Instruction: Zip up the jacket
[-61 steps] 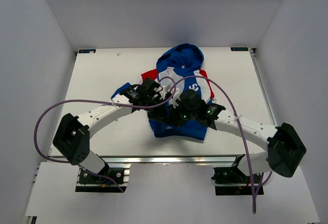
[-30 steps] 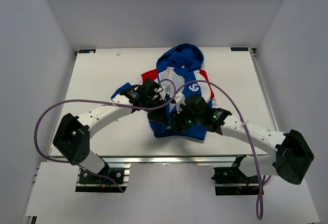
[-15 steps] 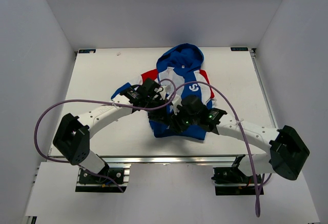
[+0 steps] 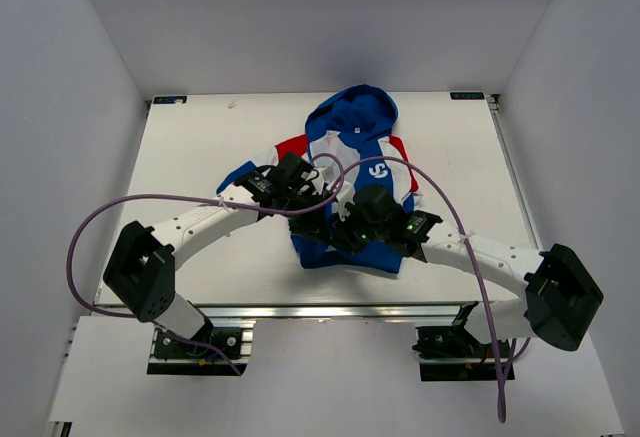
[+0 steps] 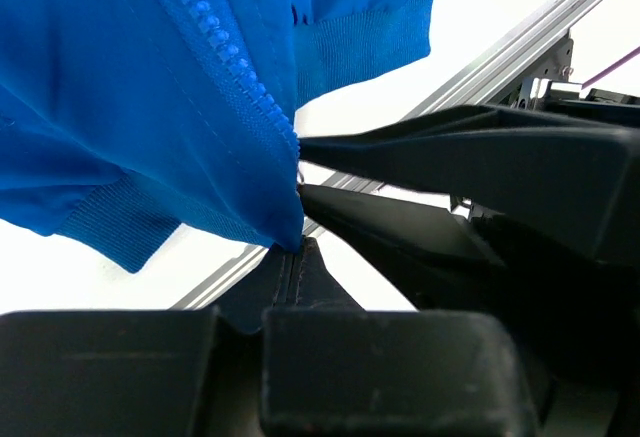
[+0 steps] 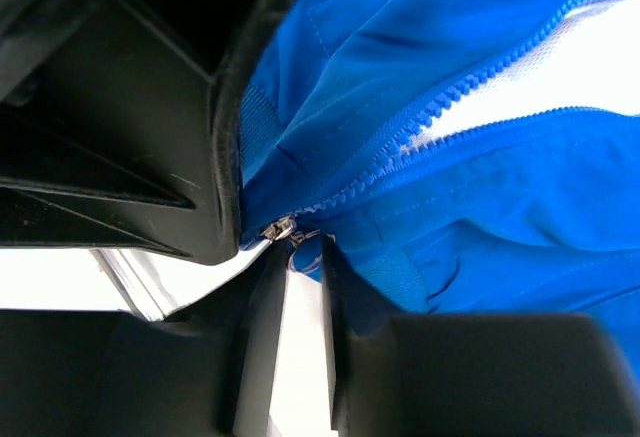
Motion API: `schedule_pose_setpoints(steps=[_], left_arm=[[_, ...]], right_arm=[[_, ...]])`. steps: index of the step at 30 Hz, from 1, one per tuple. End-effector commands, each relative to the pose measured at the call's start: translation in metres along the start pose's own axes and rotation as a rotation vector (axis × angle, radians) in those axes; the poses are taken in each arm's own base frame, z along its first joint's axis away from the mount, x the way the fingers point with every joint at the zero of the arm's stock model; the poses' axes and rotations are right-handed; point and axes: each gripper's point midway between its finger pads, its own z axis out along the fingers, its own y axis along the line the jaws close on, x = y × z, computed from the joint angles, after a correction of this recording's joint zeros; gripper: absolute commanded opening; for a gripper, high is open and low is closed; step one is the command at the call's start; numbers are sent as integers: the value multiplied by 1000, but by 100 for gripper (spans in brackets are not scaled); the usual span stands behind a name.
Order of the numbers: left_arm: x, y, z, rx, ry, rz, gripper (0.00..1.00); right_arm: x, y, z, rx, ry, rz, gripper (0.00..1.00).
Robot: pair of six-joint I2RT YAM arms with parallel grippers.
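Observation:
The jacket lies on the table, hood to the far side, blue with red shoulders and white lining, its front open down to the hem. My left gripper is shut on the blue hem corner at the zipper's lower end, as the left wrist view shows. My right gripper is at the same spot. In the right wrist view its jaws stand narrowly apart, with the metal zipper slider and its pull ring at their tips. Both rows of zipper teeth spread apart above.
The white table has an aluminium rail along its near edge. Purple cables loop from both arms over the jacket. Grey walls enclose the left, right and far sides.
My right arm shifted slightly toward the near edge, its gripper staying at the hem. My left arm has stayed put, holding the hem.

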Motion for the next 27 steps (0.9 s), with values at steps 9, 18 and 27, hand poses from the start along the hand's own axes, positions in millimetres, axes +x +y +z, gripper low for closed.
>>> schedule_pose_setpoints(steps=[9, 18, 27], left_arm=[[-1, -13, -6, 50, -5, 32, 0], [-2, -13, -6, 49, -3, 29, 0], [-2, -12, -5, 46, 3, 24, 0]], right_arm=[[-29, -5, -9, 50, -93, -10, 9], [-33, -3, -2, 33, -96, -16, 23], [-32, 11, 0, -57, -105, -51, 26]])
